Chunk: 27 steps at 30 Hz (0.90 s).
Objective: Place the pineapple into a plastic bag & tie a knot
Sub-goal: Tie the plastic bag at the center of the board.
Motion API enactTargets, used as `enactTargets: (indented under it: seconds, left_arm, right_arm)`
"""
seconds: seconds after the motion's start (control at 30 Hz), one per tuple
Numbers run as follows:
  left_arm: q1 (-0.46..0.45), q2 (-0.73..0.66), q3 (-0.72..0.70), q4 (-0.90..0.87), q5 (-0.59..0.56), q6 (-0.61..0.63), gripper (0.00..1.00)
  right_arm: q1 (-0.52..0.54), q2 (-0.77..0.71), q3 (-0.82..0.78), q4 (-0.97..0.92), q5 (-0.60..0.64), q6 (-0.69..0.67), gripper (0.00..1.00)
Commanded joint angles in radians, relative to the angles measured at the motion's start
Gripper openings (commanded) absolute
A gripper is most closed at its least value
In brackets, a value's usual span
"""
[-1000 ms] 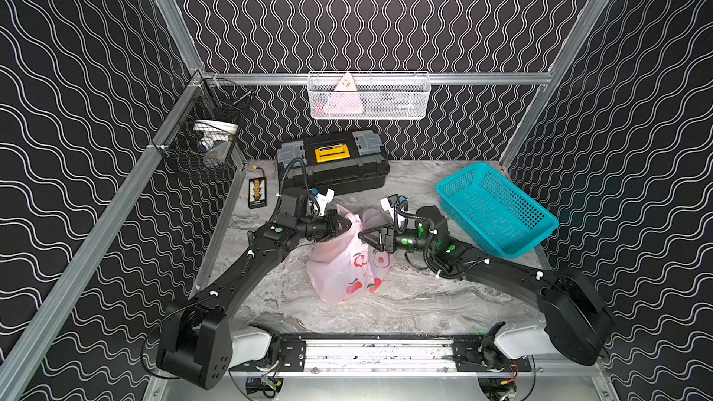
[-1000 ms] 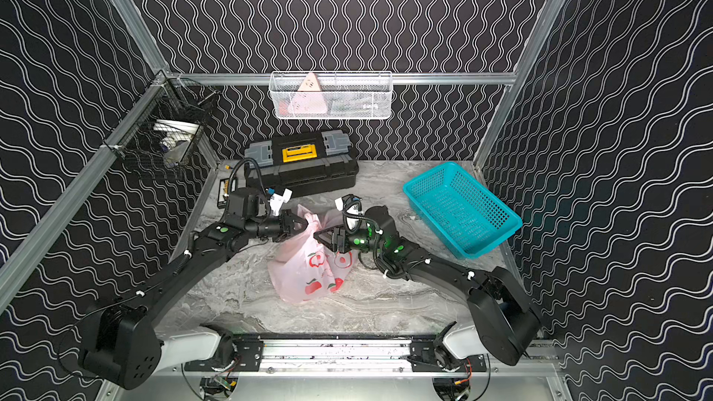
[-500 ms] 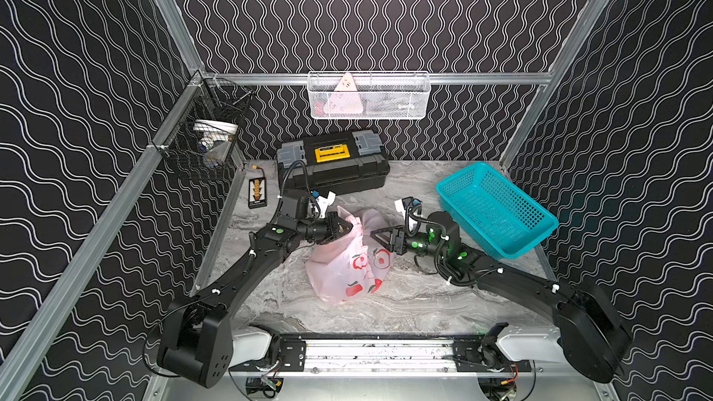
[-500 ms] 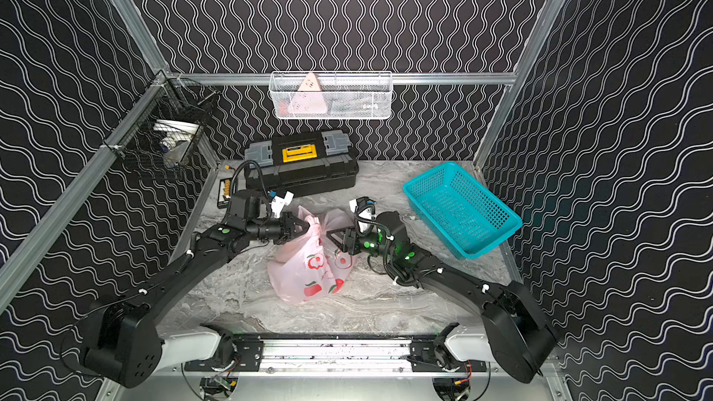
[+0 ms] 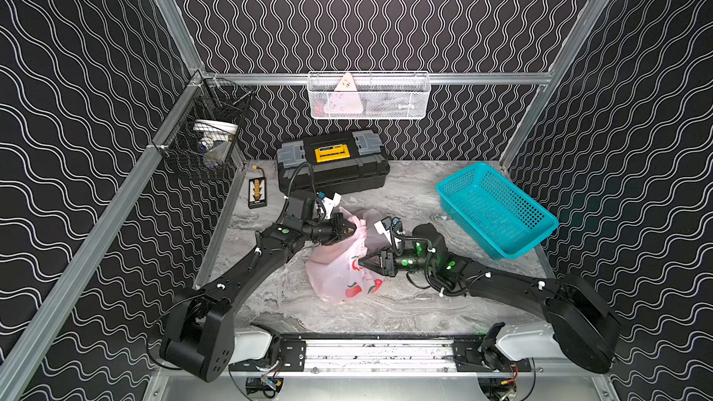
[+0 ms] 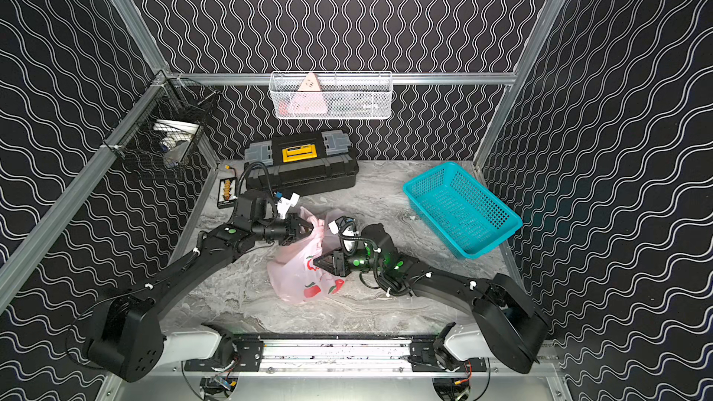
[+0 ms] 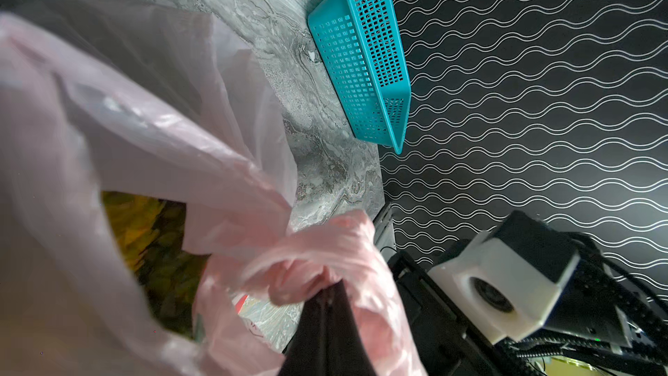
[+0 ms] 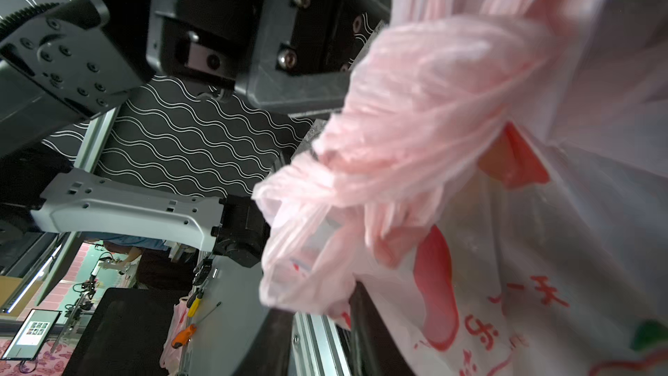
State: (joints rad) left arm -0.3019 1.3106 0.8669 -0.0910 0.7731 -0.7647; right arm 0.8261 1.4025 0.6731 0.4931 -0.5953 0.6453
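Top views: bag (image 5: 335, 275) slumped on bench (image 5: 386, 314) between both hands, well apart from basket (image 5: 501, 214).
Pineapple (image 7: 151, 247): inside bag, yellow-green through the mouth in left wrist view.
Left hand (image 5: 350, 227): closed, pinching the bag's twisted handles.
Knot (image 7: 303, 269): bunched twist right at left hand's tip; looks loose, probably not cinched.
Right hand (image 5: 361, 260): tip against bag side, jaws narrowly apart with film between; hold uncertain.
Handling: thin, soft, slippery film, likely to tear if snagged; fruit's weight sits low.
Hold: handle ends beside knot, not the printed wall; opposed pulls to tighten.
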Motion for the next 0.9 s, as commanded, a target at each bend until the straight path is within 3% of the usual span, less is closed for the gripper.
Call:
enactTargets:
  seconds: [0.0,0.27,0.5,0.67,0.87]
  left_arm:
    - [-0.011,-0.004,-0.008,0.023,-0.013,-0.008,0.00]
    - [-0.019,-0.007,-0.017,0.026,-0.014,-0.009,0.00]
    - [-0.019,0.002,-0.007,0.022,-0.014,-0.003,0.00]
    - [-0.019,0.005,-0.004,0.023,-0.013,-0.004,0.00]
    - [-0.019,0.012,0.001,0.023,-0.014,-0.005,0.00]
  right_arm:
    - [0.008,0.052,0.034,0.113,0.026,0.057,0.30]
    - [0.019,0.158,0.144,0.136,-0.029,0.080,0.30]
    - [-0.001,-0.015,0.089,-0.031,0.028,0.018,0.41]
    - [-0.088,-0.145,0.023,-0.153,0.084,-0.010,0.47]
    - [-0.180,-0.139,-0.023,-0.173,0.082,0.010,0.48]
